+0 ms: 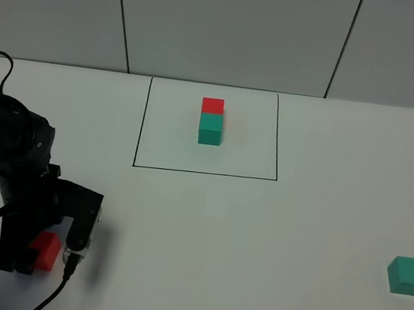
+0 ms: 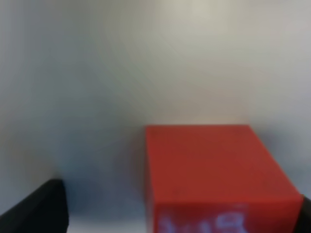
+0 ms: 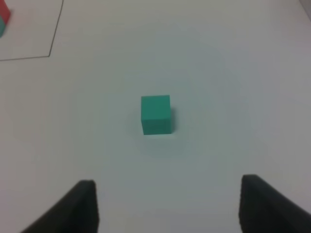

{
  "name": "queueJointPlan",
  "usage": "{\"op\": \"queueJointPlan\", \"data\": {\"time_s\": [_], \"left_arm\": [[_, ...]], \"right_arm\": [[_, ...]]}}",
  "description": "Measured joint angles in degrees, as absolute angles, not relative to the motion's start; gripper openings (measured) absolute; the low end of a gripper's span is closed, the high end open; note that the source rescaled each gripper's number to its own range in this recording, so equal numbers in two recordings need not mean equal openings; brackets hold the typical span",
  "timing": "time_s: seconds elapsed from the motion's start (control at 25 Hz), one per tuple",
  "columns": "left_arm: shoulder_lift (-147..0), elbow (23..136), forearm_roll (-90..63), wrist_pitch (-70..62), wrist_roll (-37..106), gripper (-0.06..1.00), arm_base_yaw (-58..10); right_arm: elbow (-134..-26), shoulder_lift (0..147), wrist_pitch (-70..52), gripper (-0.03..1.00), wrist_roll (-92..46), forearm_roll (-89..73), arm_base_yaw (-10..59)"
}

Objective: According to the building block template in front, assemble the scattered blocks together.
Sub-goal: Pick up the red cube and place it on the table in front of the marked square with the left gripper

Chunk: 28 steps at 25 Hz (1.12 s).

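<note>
Fingers (image 2: 34,208) of the left gripper (image 1: 44,254) stand spread around the red cube (image 2: 218,170) at the counter's (image 1: 218,247) front-left corner, the right gripper (image 3: 167,206) likewise splayed, facing the teal cube (image 3: 156,114) near the right edge.

Robot lab bench: bare white counter (image 1: 256,244), plain grey wall panels (image 1: 230,29) behind, block template (image 1: 211,121) inside a black drawn frame (image 1: 205,173), black robot arm (image 1: 12,139) with trailing cable (image 1: 46,298).

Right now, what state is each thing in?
Template: its two cubes touching in a row.
Red cube: loose, not yet clamped.
Teal cube: loose, alone, untouched.
Left gripper: open around the red cube.
Right gripper: open, empty.
</note>
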<state>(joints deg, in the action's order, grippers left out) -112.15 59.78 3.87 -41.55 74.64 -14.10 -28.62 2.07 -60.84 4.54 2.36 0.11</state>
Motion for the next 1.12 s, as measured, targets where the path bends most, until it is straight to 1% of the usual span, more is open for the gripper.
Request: {"op": "queueJointPlan", "data": {"time_s": [0.4, 0.48, 0.56, 0.68, 0.76, 0.88, 0.92, 1.12], "left_arm": [[-112.58, 60.0, 2.74, -41.55, 74.64, 0.87, -14.1], [-112.65, 60.12, 2.74, -41.74, 74.64, 0.84, -14.1], [-112.72, 60.23, 2.74, -42.28, 74.64, 0.76, -14.1], [-112.84, 60.41, 2.74, -43.43, 74.64, 0.55, -14.1], [-112.84, 60.41, 2.63, -44.45, 74.69, 0.35, -14.1], [-112.94, 60.41, 2.51, -45.62, 74.69, 0.02, -14.1], [-112.94, 60.41, 2.51, -45.91, 74.69, 0.0, -14.1], [-112.94, 60.41, 2.35, -46.2, 72.24, 0.0, -14.1]], "right_arm": [[-28.62, 2.07, -60.84, 0.56, 4.54, 2.36, 0.11], [-28.62, 2.07, -60.84, 0.56, 4.54, 2.36, 0.11], [-28.62, 2.07, -60.84, 0.56, 4.54, 2.36, 0.11], [-28.62, 2.07, -60.84, 0.56, 4.54, 2.36, 0.11], [-28.62, 2.07, -60.84, 0.56, 4.54, 2.36, 0.11], [-28.62, 2.07, -60.84, 0.56, 4.54, 2.36, 0.11], [-28.62, 2.07, -60.84, 0.56, 4.54, 2.36, 0.11], [-28.62, 2.07, -60.84, 0.56, 4.54, 2.36, 0.11]]}}
